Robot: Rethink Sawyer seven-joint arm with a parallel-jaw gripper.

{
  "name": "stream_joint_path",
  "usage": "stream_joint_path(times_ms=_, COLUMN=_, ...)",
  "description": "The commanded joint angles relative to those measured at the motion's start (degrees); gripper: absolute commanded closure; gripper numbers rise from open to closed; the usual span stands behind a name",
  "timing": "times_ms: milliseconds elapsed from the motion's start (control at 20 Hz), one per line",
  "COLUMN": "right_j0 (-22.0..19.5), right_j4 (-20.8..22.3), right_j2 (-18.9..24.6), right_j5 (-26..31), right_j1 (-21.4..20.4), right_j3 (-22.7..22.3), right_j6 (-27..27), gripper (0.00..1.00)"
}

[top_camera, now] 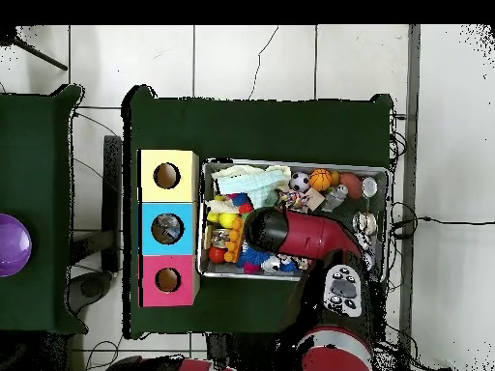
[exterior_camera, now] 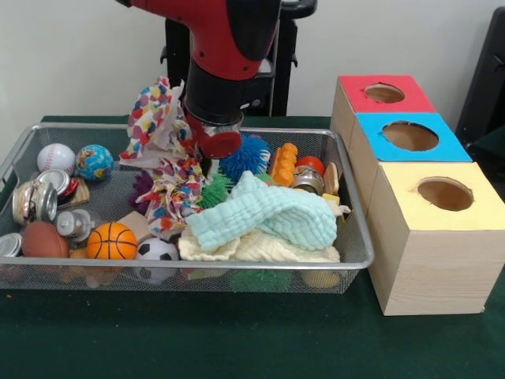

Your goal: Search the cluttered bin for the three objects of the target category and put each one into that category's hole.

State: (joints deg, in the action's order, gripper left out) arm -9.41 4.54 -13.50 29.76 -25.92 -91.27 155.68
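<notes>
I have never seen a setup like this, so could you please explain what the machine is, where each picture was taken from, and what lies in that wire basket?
The red and black machine is a robot arm. One picture is taken across the table, facing the robot; the other looks straight down from above, so the sides appear swapped between them.

On the green table stands a wire mesh bin full of odds and ends: a baseball, a globe ball, a basketball, a soccer ball, a blue spiky ball, metal cans and a light green cloth.

Beside the bin are three wooden boxes, each with a round hole on top: red, blue and yellow.

The arm reaches down into the bin, where a colourful patterned cloth hangs beside its end. The gripper itself is hidden, so I cannot tell whether it holds the cloth.
</notes>
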Motion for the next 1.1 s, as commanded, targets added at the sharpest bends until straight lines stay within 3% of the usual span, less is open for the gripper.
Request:
stream_joint_path(times_ms=50, right_j0=-2.58, right_j4=4.61, right_j2=0.43, right_j5=-1.62, right_j1=3.64, right_j3=1.86, right_j6=-2.57, gripper=1.00)
stream_joint_path(times_ms=1100, right_j0=-9.73, right_j4=13.15, right_j2=2.07, right_j5=-11.44, right_j1=9.29, right_j3=4.45, right_j6=-3.44, gripper=1.00)
